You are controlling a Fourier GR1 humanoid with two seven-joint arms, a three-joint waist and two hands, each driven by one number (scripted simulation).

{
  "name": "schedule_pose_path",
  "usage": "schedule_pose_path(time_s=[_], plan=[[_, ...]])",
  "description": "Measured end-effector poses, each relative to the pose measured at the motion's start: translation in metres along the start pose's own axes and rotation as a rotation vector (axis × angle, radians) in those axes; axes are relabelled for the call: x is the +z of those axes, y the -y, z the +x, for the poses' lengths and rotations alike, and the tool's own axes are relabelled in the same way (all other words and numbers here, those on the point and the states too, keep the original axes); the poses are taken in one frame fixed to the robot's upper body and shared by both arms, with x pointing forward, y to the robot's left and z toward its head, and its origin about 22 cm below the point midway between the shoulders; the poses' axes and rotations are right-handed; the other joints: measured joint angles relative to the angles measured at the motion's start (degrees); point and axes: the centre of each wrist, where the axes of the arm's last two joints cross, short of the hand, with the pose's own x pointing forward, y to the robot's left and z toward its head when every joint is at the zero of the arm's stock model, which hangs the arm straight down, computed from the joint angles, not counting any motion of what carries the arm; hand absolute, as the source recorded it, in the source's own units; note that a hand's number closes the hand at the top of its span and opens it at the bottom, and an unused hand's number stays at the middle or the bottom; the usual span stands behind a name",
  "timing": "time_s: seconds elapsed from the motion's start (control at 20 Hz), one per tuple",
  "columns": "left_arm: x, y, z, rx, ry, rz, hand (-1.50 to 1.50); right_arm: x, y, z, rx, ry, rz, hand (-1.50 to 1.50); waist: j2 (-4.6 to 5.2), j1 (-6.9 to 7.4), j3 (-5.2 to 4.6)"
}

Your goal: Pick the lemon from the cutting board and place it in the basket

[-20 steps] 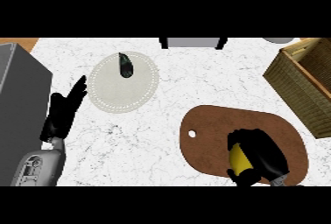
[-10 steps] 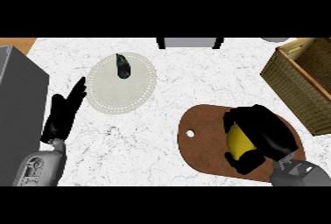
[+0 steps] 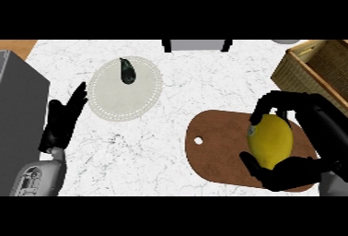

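Head view, inspected from the near edge outward. At near right, the right hand (image 3: 299, 138) is over the brown cutting board (image 3: 217, 152), its black fingers (image 3: 275, 102) and thumb curled round the lemon (image 3: 270, 140). The lemon sits between them: the thumb wraps under its near end, the fingers arch over its far end, and the yellow body shows in the gap between. The fruit lies lengthwise near to far, over the right part of the board. Whether it is touching the board or lifted off it cannot be told from this angle. The board has a small round hole near its left end and lies on the white marble counter (image 3: 204, 83).

At near left, the left hand (image 3: 61, 122) rests open, fingers straight and pointing toward the far side, holding nothing. It lies just beside a grey appliance (image 3: 20, 124) at the left edge.

Farther out, left of centre, a pale round plate (image 3: 119, 103) carries a small dark vegetable (image 3: 128, 71) on its far part. At far right, the wicker basket (image 3: 299, 73) stands partly out of frame, apart from the right hand. A grey and black object (image 3: 197, 44) shows at the far edge.
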Motion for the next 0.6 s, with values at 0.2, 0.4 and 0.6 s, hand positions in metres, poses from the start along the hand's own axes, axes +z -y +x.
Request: schedule_pose_path(time_s=[0.2,0.4,0.6], plan=[[-0.001,0.000,0.000,0.000,0.000,-0.009,0.00,0.001,0.042,0.025,-0.040,0.001,-0.094,1.50,-0.03,0.11,-0.02],[-0.003,-0.002,0.001,-0.007,0.000,-0.007,0.00,-0.004,0.080,0.048,-0.082,0.004,-0.166,1.50,-0.12,0.04,-0.04],[-0.002,-0.007,0.000,-0.006,0.001,-0.014,0.00,-0.016,0.123,0.065,-0.109,0.017,-0.226,1.50,-0.09,0.32,-0.04]])
